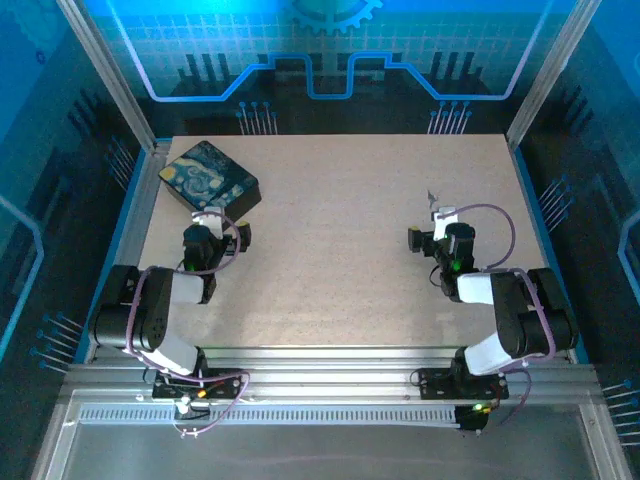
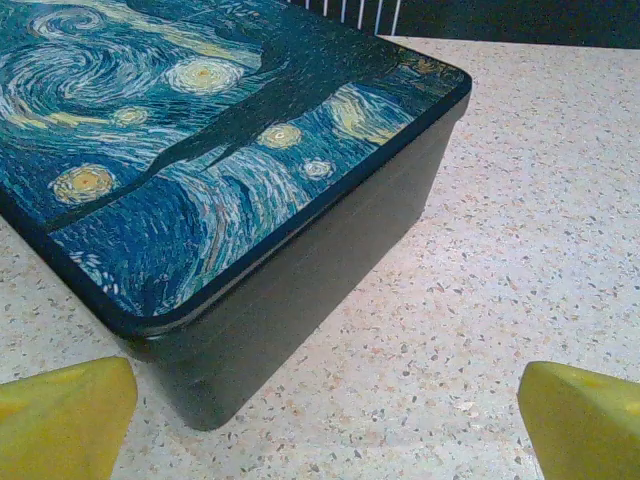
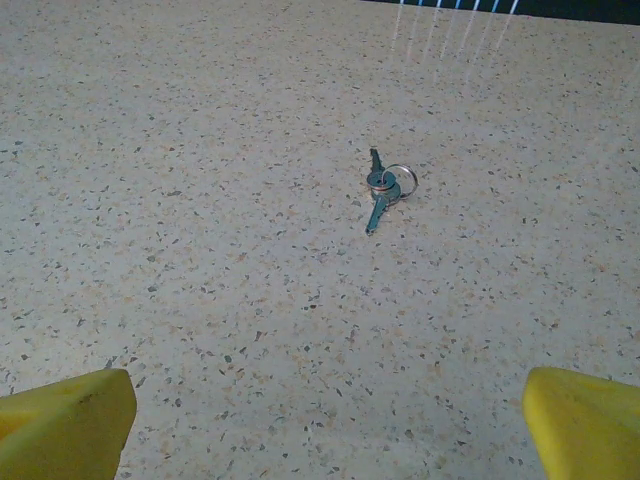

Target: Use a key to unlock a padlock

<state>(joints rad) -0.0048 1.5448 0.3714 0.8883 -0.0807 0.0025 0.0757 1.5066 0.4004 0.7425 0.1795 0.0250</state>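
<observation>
Nothing done yet. The keys [image 3: 383,190] lie untouched on the worktop [image 3: 200,230]. My right pincer [image 3: 325,425] is wide and empty, facing them; my left pincer [image 2: 325,425] is wide by the starry-night box [image 2: 200,150]. Pickup, insert and turn remain.

A pale speckled worktop [image 1: 340,260] fills the middle of the frame, aluminium posts [image 1: 108,75] rising at upper left and right. The back wall [image 1: 420,30] glows blue with circuit lines (a gear outline at top centre). Metal rails [image 1: 330,362] cross the bottom.
</observation>
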